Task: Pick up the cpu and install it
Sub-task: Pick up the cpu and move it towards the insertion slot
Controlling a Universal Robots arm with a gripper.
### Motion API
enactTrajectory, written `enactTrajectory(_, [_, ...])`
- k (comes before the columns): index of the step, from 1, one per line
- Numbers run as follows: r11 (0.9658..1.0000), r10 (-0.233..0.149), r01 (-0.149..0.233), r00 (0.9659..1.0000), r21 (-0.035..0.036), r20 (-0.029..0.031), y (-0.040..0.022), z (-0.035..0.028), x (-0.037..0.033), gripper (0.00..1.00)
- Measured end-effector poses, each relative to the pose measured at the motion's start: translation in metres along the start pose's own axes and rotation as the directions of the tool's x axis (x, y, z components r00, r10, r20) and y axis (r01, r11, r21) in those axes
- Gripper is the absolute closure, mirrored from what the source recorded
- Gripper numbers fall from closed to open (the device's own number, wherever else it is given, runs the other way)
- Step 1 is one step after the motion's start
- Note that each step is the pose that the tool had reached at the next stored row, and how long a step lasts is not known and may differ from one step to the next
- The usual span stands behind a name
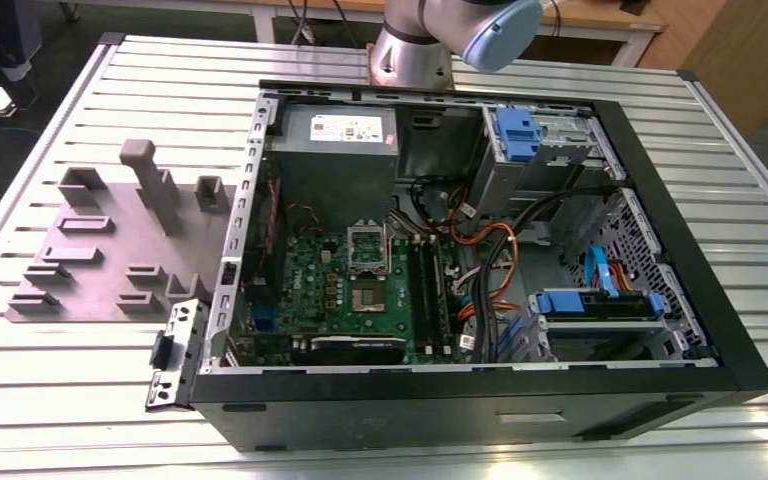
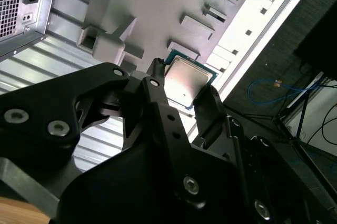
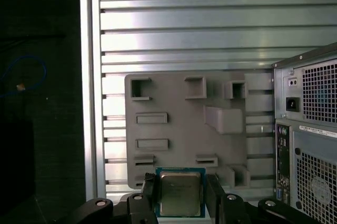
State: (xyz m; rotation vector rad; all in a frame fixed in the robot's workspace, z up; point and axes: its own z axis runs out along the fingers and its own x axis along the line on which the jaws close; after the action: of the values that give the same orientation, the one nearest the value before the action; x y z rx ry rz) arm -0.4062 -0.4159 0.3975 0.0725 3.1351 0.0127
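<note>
Carry step, by judgement; pick-up done. Hand [image 3: 181,190] clenched on cpu [image 3: 180,200] at two opposite edges, raised clear of grey tray [image 3: 174,124]. Install need, judged: cpu level, squared over socket [image 1: 368,292], 3 o'clock from tray in exterior view.

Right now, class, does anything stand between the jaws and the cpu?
Nothing visible does. In both wrist views the cpu sits directly between the jaws of the gripper, one at each opposite edge, with the grey tray behind it.
</note>
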Motion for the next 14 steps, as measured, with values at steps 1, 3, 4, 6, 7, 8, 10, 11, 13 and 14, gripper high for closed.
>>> enactTrajectory(1, [1.0000, 0.000, 0.000, 1.0000, 0.0000, 0.0000, 0.0000, 0.0000, 0.0000, 0.53])
enactTrajectory(3, [1.0000, 0.000, 0.000, 1.0000, 0.0000, -0.0001, 0.0000, 0.0000, 0.0000, 0.53])
enactTrajectory(4, [1.0000, 0.000, 0.000, 1.0000, 0.0001, -0.0002, -0.0003, -0.0001, -0.0001, 0.53])
enactTrajectory(6, [1.0000, 0.000, 0.000, 1.0000, 0.0002, -0.0001, -0.0012, 0.0000, -0.0001, 0.53])
enactTrajectory(7, [1.0000, 0.001, -0.001, 1.0000, 0.0003, 0.0000, -0.0017, 0.0000, -0.0001, 0.53])
enactTrajectory(8, [1.0000, 0.001, -0.001, 1.0000, 0.0005, -0.0001, -0.0022, -0.0001, -0.0001, 0.53])
enactTrajectory(10, [1.0000, 0.001, -0.001, 1.0000, 0.0006, 0.0000, -0.0025, -0.0001, -0.0003, 0.53])
enactTrajectory(11, [1.0000, 0.001, -0.001, 1.0000, 0.0004, 0.0001, -0.0026, 0.0000, -0.0008, 0.53])
enactTrajectory(13, [1.0000, 0.001, -0.001, 1.0000, 0.0005, 0.0000, -0.0027, 0.0000, -0.0025, 0.53])
enactTrajectory(14, [1.0000, 0.002, -0.002, 1.0000, 0.0005, 0.0001, -0.0026, 0.0000, -0.0033, 0.53])
